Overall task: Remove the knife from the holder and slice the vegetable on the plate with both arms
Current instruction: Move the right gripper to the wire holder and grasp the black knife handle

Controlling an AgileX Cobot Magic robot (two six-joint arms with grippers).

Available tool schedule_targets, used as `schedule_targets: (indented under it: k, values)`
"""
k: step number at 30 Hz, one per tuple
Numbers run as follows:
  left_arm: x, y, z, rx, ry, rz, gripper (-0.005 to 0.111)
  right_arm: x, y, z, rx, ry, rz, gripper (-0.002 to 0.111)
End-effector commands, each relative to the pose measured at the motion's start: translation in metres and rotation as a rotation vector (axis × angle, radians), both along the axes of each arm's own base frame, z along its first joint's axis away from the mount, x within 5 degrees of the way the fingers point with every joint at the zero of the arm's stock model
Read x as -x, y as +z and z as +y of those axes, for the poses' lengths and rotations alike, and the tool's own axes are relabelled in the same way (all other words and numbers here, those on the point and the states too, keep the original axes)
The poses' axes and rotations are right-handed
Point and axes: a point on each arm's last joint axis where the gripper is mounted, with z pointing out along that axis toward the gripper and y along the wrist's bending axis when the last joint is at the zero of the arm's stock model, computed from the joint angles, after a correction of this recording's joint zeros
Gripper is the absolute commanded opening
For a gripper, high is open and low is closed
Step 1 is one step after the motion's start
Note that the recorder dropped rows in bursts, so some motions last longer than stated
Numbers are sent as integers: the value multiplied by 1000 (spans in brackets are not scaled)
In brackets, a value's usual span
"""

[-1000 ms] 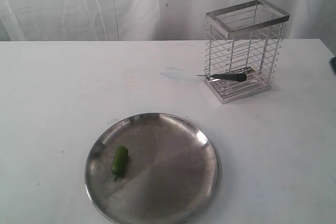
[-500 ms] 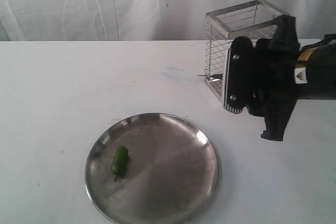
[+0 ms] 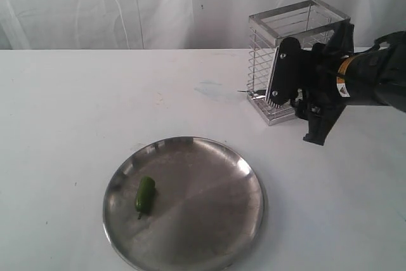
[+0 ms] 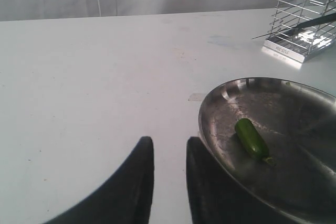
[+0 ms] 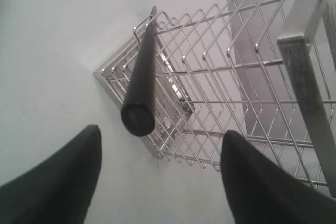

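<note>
Black right arm (image 3: 380,74), silver block (image 3: 281,71), seemingly orange-white label (image 3: 343,88).

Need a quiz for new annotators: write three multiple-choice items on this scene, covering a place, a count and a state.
1. Where is the vegetable? A in the holder; B on the plate; C in a gripper.
2. How many vegetables show? A one; B two; C three.
3. The right gripper is: A shut on the knife; B shut, empty; C open.
Answers: 1 B, it lies on the plate's steel. 2 A, only one green pod shows. 3 C, its fingers stand wide apart by the knife handle jutting from the holder.
</note>
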Motion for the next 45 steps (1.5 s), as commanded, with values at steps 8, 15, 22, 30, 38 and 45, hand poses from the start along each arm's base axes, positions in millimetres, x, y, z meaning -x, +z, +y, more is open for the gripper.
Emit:
schedule_targets:
  k: [8,15,22,30,38,45]
  values:
    - [0,-2,0,6,-1,-1,28,-16,-23,10,-40,58,19,61]
    - [0,-2,0,6,-1,-1,28,-35,-32,14,-17,39,44,59]
    - [0,-2,0,6,-1,-1,28,-51,-36,16,19,2,68,44]
    - [0,-2,0,3,-1,-2,28,-57,-23,15,39,-15,38,14]
    - [0,-2,0,3,-1,-2,28,-54,-7,12,-28,-88,22,0]
    - [0,-2,0,3,-1,-2,28,-48,11,10,-270,-259,22,0]
